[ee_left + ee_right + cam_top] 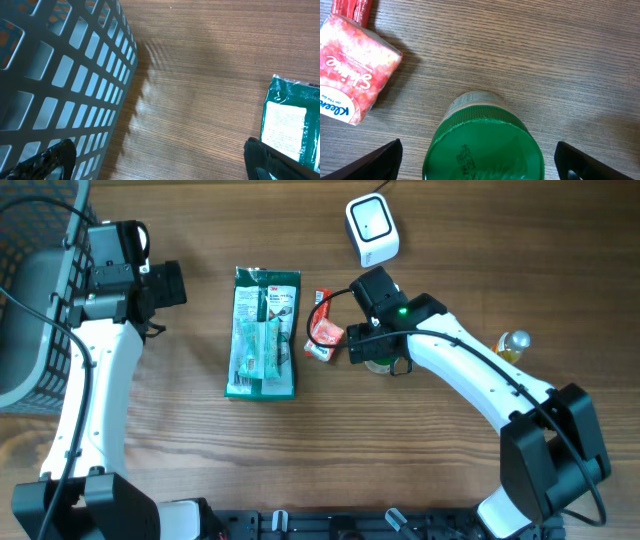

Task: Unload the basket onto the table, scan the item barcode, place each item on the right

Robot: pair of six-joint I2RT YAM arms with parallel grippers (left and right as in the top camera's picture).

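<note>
The right gripper (477, 150) hangs with its 2 jaws wide apart and nothing between them is clamped. Directly between the jaws, touching neither, sits the green ribbed-cap plastic jar (482, 145). Its pale body shows just past the cap, though I cannot tell whether it stands or lies. This looks like the item to scan.

I judge the jar stiff and fairly light. The round wall is probably smooth and inclined to roll or twist, while the cap's ribs offer bite. The best hold seems to be across the ribbed cap from both sides, leaving the label uncovered. No barcode shows yet, so its side cannot be told.

Just beyond the left-hand jaw lies a soft pink Kleenex tissue pack (350, 85), close to the jar but apart from it. A red wrapper (352, 10) sits at the pack's far edge. The wooden desk (545, 60) is bare beyond the right-hand jaw.

Farther out on the pack's side lies a flat green and white sachet pack (264, 332). The white cube-shaped scanner (372, 228) sits well past the jaws, and a small yellow bottle (512, 345) lies behind the arm.

The left gripper (155, 160) is far off, its jaws also spread wide and empty, with the grey mesh basket (60, 75) by 1 jaw.
</note>
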